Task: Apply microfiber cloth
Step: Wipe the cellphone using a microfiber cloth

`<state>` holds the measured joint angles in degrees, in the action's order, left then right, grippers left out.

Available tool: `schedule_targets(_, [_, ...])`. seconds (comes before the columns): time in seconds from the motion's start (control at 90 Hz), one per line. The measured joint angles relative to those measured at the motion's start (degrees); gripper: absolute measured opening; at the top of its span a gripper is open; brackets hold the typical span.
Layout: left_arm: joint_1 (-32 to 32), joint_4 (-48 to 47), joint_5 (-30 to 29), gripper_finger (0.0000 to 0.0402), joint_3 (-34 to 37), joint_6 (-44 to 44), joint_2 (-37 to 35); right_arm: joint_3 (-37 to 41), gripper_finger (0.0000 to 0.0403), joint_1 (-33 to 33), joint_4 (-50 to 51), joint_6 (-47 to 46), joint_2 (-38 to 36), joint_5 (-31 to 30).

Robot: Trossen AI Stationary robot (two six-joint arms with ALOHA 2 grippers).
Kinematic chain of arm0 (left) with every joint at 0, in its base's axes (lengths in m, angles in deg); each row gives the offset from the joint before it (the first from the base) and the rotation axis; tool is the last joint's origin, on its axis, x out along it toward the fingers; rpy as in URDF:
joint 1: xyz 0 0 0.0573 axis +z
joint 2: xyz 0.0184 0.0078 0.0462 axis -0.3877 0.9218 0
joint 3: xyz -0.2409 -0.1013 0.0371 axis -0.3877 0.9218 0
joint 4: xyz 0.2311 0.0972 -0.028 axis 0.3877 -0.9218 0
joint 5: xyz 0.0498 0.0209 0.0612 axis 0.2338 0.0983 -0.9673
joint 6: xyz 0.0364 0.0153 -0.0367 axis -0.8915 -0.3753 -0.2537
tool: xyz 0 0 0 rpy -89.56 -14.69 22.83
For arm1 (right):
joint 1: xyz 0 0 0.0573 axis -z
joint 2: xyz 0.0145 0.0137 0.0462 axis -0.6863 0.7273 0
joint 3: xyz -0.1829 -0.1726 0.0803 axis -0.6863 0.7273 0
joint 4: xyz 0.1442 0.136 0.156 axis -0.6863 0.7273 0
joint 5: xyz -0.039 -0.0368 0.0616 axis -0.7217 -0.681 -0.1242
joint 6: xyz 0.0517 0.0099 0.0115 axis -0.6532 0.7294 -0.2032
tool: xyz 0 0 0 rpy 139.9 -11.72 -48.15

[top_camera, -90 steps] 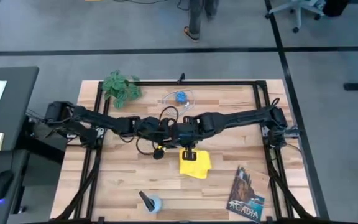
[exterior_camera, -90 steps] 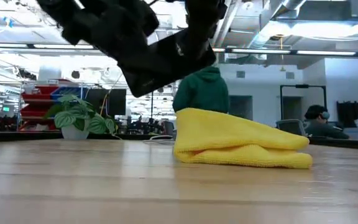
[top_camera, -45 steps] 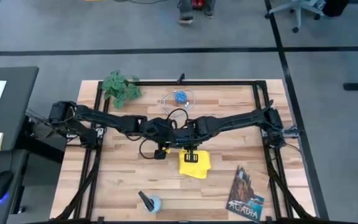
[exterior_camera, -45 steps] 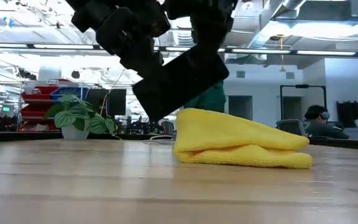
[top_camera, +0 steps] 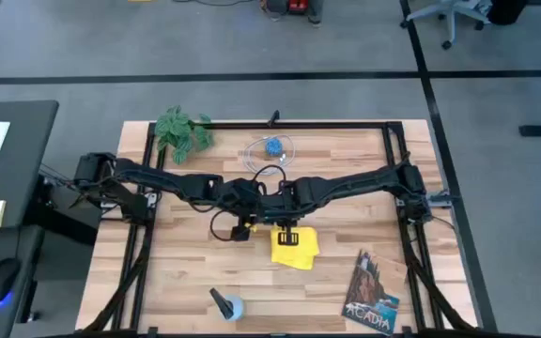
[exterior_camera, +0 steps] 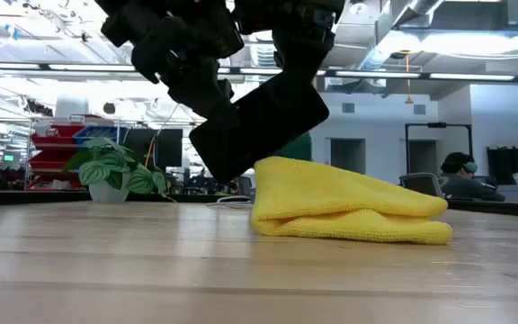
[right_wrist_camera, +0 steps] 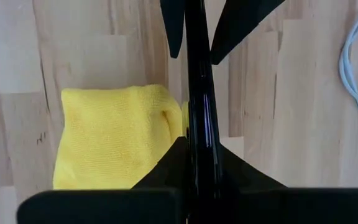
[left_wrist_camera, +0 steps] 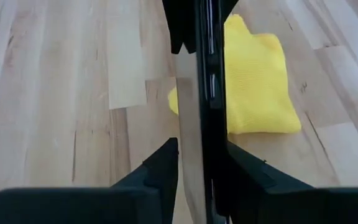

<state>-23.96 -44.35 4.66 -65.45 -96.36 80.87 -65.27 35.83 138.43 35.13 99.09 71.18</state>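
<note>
The microfiber cloth (top_camera: 295, 245) is yellow and folded. It lies flat on the wooden counter (top_camera: 195, 263), just under and beside the two hands. In the low view the cloth (exterior_camera: 344, 212) is a soft heap, and a black smartphone (exterior_camera: 259, 123) hangs tilted above it, with its low end close to the edge of the cloth.

The left hand (left_wrist_camera: 194, 146) has the thin phone (left_wrist_camera: 202, 74) edge-on between its slightly open fingers (left_wrist_camera: 162, 168). The right hand (right_wrist_camera: 194, 158) pinches the same phone (right_wrist_camera: 197, 81) from the other end. Only the right hand is clenched on it, and the two hands meet over the middle of the counter, right next to the cloth.

Farther from the hands, a green leafy plant (top_camera: 183, 130) stands at a far corner. A white cable with a blue thing (top_camera: 272, 146) lies behind the hands. A book (top_camera: 372, 293) lies near the front edge.
</note>
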Motion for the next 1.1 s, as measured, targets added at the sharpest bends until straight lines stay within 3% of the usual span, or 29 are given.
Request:
schedule_targets(0.122, [0.0, 0.2, 0.0, 0.0067, 0.0, -0.6, 1.5, 0.0, 0.0017, 0.0, -0.5, 0.0, 0.0, 0.0])
schedule_targets(0.278, [-0.6, 0.2, -2.5, 0.0014, 0.0, -0.6, 2.9, 0.1, 0.0017, -0.2, -0.4, -0.9, 0.1, -0.1])
schedule_targets(0.478, [-0.8, 0.2, -3.1, 0.0007, 0.0, -0.6, 2.6, 0.1, 0.0025, -0.3, -0.6, -0.6, 0.1, -0.2])
schedule_targets(0.689, [-0.8, 0.7, -2.7, 0.0003, 0.0, -0.7, 2.6, 0.0, 0.0069, -0.5, -1.8, 1.3, 0.1, -0.1])
schedule_targets(0.889, [-0.8, 1.6, -3.4, 0.0002, 0.3, -0.2, 2.6, -0.1, 0.0140, -0.6, -0.7, 4.3, -0.2, -0.4])
schedule_targets(1.011, [0.2, 4.0, -3.4, 0.0002, 2.8, 1.6, 1.7, -0.2, 0.0166, -2.6, 3.0, 4.4, -1.1, -8.9])
schedule_targets(1.1, [1.2, 4.9, -3.4, 0.0002, 5.6, 3.1, -0.3, -0.2, 0.0169, -4.6, 6.1, 2.6, -1.5, -11.1])
